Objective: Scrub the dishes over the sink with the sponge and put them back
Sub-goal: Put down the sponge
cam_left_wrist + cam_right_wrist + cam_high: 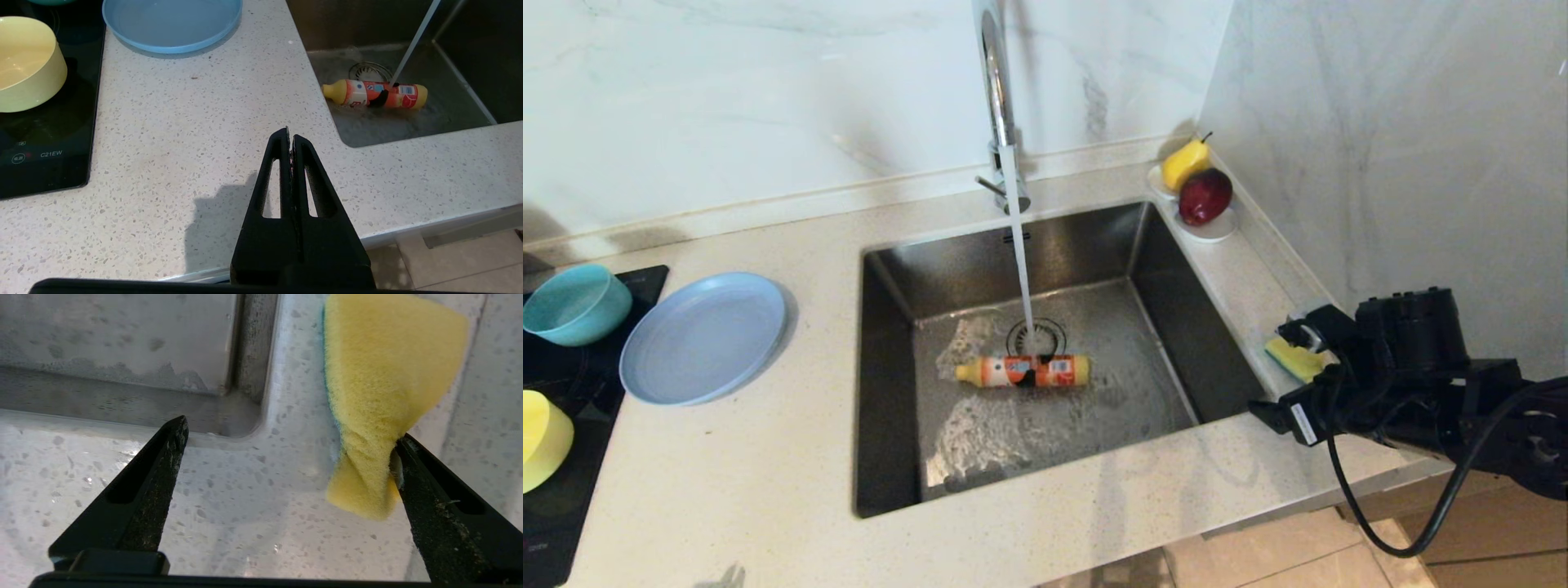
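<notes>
right gripper [286,445]: jaws wide, one finger pressing sponge [384,396] on counter right of sink [890,392] | left gripper [291,134]: closed, empty, parked

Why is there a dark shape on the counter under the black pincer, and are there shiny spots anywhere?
Left wrist view: the shut left pincer blocks the light, casting a grey shadow on the counter. Head view: the faucet gleams, and the running water makes bright patches in the sink. Right wrist view: wet counter glints beside the open right pincer, and the sponge looks sharp.
</notes>
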You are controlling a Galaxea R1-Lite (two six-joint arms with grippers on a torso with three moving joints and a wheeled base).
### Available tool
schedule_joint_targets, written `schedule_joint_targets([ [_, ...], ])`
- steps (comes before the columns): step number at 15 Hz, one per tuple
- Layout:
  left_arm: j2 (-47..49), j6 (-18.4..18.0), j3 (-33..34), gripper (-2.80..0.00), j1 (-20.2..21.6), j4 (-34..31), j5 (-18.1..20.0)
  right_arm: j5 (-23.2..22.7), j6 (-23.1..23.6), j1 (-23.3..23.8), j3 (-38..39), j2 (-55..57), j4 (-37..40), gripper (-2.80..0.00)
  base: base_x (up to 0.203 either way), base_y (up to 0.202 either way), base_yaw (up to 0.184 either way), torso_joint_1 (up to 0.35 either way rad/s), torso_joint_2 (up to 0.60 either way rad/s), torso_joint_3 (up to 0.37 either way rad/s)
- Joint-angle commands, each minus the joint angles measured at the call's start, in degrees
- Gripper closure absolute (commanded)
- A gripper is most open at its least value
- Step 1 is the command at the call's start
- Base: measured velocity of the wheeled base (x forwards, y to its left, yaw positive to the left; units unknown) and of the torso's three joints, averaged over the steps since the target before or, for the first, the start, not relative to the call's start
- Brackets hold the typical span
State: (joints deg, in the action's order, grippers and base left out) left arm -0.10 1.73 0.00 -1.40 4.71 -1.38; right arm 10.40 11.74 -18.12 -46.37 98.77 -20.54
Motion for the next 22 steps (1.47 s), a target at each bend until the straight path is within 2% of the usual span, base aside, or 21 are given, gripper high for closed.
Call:
schedule_joint_targets([
  [1, -0.1, 0.0, 1.9, 0.0, 0.0, 0.0, 0.0, 0.3, 0.0, -0.2, -0.1, 0.3, 0.1, -2.8, 0.0, 0.0, 0.0, 0.0, 0.0, 0.0],
  [7, -0.1, 0.0, 1.9, 0.0, 0.0, 0.0, 0.0, 1.6, -3.4, -1.3, -2.2, 0.4, -0.1, -2.8, 0.0, 0.0, 0.0, 0.0, 0.0, 0.0],
  [9, -0.1, 0.0, 1.9, 0.0, 0.0, 0.0, 0.0, 2.0, -6.5, -1.3, -2.8, -1.3, 0.4, -2.8, 0.0, 0.0, 0.0, 0.0, 0.0, 0.0],
  [12, -0.1, 0.0, 1.9, 0.0, 0.0, 0.0, 0.0, 1.7, -7.4, -1.1, -3.0, -1.5, 0.5, -2.8, 0.0, 0.0, 0.0, 0.0, 0.0, 0.0],
  [15, 0.0, 0.0, 1.9, 0.0, 0.0, 0.0, 0.0, 1.7, -11.4, -1.0, -3.6, -1.2, 0.7, -2.8, 0.0, 0.0, 0.0, 0.0, 0.0, 0.0],
  [19, 0.0, 0.0, 1.9, 0.0, 0.0, 0.0, 0.0, 1.7, -11.5, -1.0, -4.9, -3.9, 2.7, -2.8, 0.0, 0.0, 0.0, 0.0, 0.0, 0.0],
  [20, 0.0, 0.0, 1.9, 0.0, 0.0, 0.0, 0.0, 1.6, -11.5, -1.1, -5.5, -5.6, 4.7, 0.0, 0.0, 0.0, 0.0, 0.0, 0.0, 0.0],
  [22, 0.0, 0.0, 1.9, 0.0, 0.0, 0.0, 0.0, 1.4, -11.9, -1.4, -6.6, -7.4, 7.4, 0.0, 0.0, 0.0, 0.0, 0.0, 0.0, 0.0],
])
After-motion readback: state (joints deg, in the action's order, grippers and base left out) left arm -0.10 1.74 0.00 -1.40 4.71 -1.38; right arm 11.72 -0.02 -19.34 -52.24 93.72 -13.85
